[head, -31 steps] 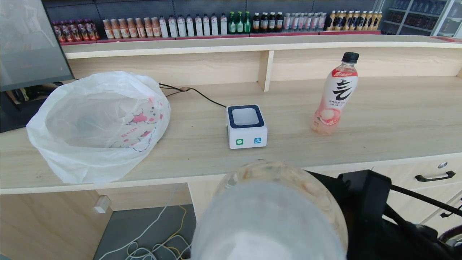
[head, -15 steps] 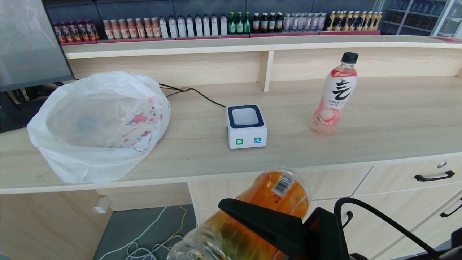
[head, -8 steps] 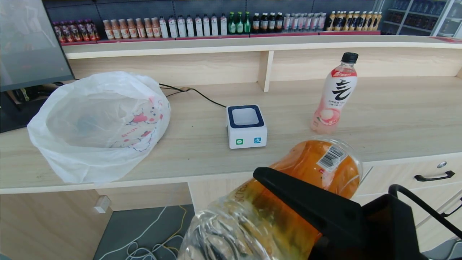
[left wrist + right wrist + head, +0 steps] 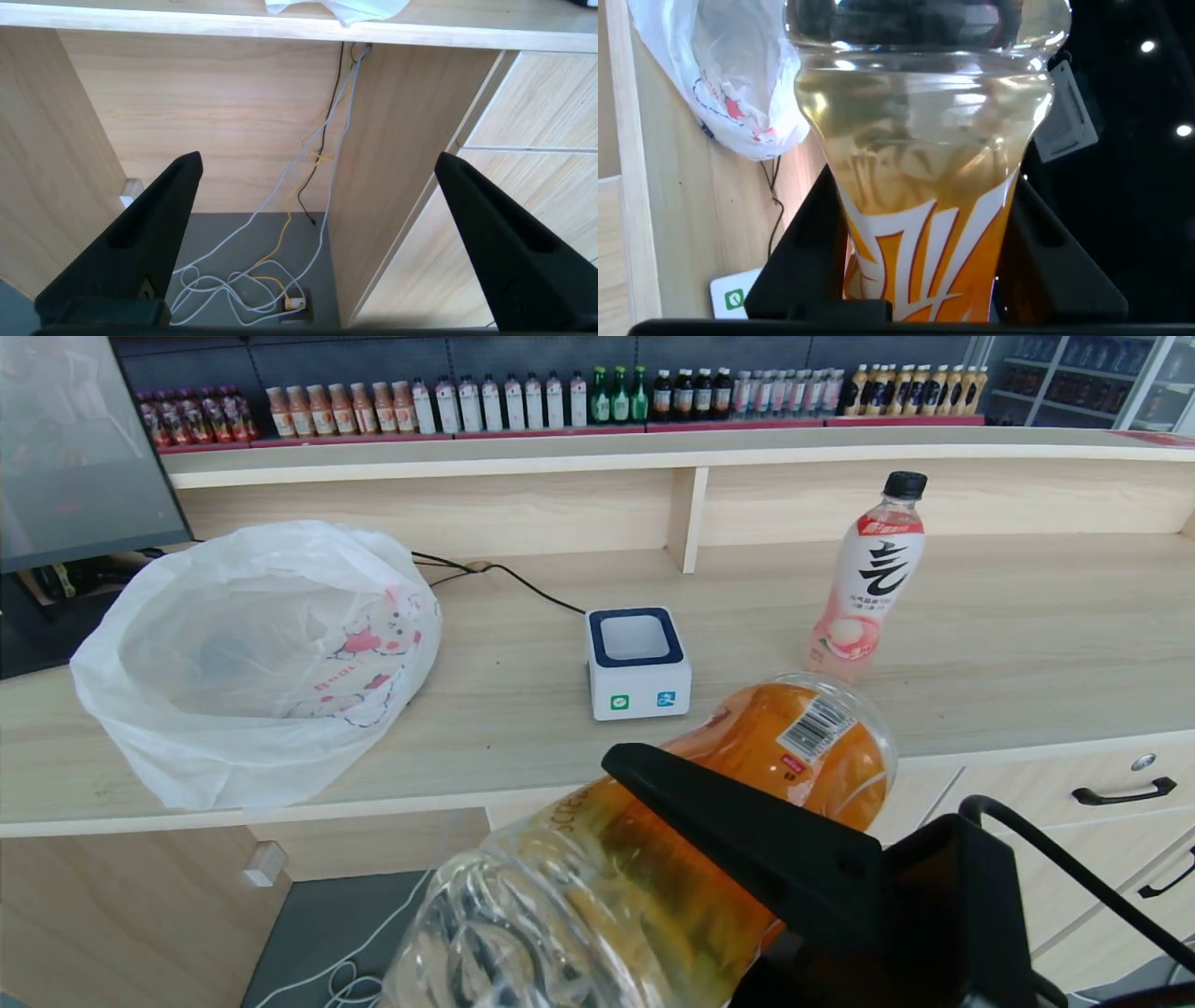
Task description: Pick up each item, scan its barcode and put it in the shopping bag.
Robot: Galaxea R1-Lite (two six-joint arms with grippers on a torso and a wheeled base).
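My right gripper (image 4: pixel 653 840) is shut on a large bottle of amber drink with an orange label (image 4: pixel 747 775), held on its side before the counter's front edge, its barcode (image 4: pixel 814 728) facing up. The right wrist view shows that bottle (image 4: pixel 924 187) clamped between both black fingers (image 4: pixel 799 266). The white scanner with a blue rim (image 4: pixel 639 661) sits mid-counter, just beyond the bottle. A pink bottle with a black cap (image 4: pixel 864 583) stands upright to its right. The open white shopping bag (image 4: pixel 252 663) sits on the left. My left gripper (image 4: pixel 318 243) hangs open below the counter.
The wooden counter (image 4: pixel 1027 644) has a raised back ledge and drawers with black handles (image 4: pixel 1125 793) below. A monitor (image 4: pixel 75 448) stands at the far left, and a black cable (image 4: pixel 523 583) runs to the scanner. Loose cables (image 4: pixel 271 271) lie on the floor under the counter.
The held bottle has turned from top-on to lying sideways with its barcode up. It has barely shifted its place overall.
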